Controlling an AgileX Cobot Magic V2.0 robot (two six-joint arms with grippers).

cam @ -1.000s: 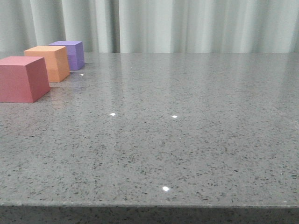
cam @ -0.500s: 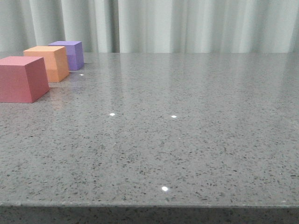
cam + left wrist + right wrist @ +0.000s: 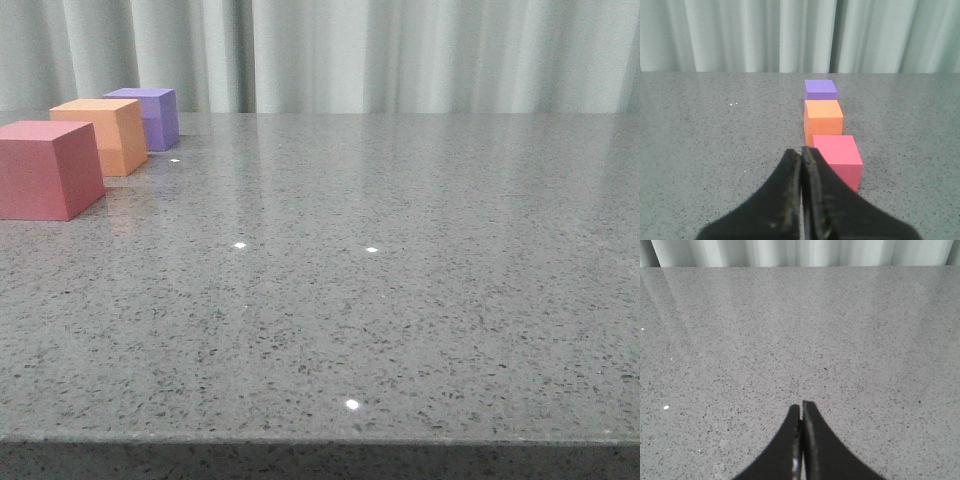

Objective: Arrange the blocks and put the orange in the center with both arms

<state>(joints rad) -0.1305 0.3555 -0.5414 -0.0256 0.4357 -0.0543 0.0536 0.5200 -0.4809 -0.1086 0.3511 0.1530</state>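
Three cubes lined up at the bench's left.
Red cube, orange, purple; left fingers and right fingers both clenched, empty.

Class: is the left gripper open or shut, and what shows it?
Shut. The left gripper has its two fingers pressed together, holding nothing.

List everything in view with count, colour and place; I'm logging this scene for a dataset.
red block: one, pinkish-red, nearest of the row at the table's left edge.
orange block: one, orange, middle of the row, behind the red one.
purple block: one, purple, farthest in the row.
table: one, speckled grey.
curtain: pale grey-green, behind the table.
left gripper: black, shut, empty, near the red block.
right gripper: black, shut, empty, over bare table.
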